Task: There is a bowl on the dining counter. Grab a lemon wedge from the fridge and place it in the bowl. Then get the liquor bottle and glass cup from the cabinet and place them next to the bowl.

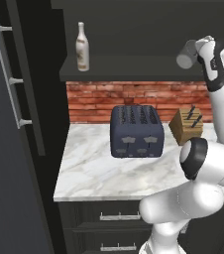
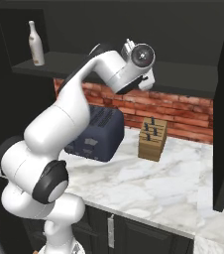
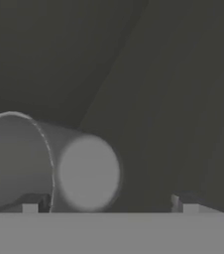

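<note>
Reaching into a dark upper cabinet for a glass cup [image 3: 59, 166].
Gripper [image 3: 109, 203] wide open, holding nothing, cup at its left fingertip [image 3: 30, 204]; liquor bottle [image 1: 82, 47] upright far left on same shelf [image 1: 134, 69].

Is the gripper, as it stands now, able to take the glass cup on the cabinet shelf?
Probably no: the gripper is open, but the glass cup is at its left fingertip, not squarely between the fingers.

Before us, pale glass liquor bottle [image 1: 82, 47] on dark cabinet shelf [image 1: 124, 74], blue toaster [image 1: 135, 131] left of wooden knife block [image 1: 186, 125] on marble counter [image 1: 94, 173] below.
</note>
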{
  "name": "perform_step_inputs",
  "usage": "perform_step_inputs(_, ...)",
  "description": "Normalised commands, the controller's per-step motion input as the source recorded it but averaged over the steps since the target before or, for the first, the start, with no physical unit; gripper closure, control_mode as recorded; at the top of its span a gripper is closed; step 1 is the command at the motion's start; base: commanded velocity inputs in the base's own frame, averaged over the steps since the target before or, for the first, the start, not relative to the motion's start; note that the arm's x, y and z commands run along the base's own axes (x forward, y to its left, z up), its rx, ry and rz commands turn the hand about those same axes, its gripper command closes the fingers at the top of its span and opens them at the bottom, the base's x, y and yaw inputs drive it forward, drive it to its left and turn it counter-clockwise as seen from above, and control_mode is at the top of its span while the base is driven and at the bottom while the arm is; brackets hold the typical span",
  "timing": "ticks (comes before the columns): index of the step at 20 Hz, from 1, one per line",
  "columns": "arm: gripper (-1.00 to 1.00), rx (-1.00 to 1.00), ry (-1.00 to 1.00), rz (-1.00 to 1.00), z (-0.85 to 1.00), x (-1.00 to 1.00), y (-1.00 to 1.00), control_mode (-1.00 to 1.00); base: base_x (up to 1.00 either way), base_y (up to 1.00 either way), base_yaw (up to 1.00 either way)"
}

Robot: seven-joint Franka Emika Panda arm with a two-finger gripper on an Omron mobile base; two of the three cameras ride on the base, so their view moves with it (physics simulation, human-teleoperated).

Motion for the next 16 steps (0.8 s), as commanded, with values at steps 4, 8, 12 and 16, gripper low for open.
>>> perform_step_inputs(4, -1.0, 0.0, 0.0, -0.03, 0.0, 0.0, 0.0, -1.0, 0.0, 0.0, 0.0)
perform_step_inputs(8, 1.0, 0.0, 0.02, -0.02, 0.0, 0.0, 0.0, -1.0, 0.0, 0.0, 0.0)
perform_step_inputs(12, 1.0, 0.0, 0.02, -0.01, 0.0, 0.0, 0.0, -1.0, 0.0, 0.0, 0.0)
perform_step_inputs(16, 1.0, 0.0, 0.0, 0.0, 0.0, 0.0, 0.0, -1.0, 0.0, 0.0, 0.0)
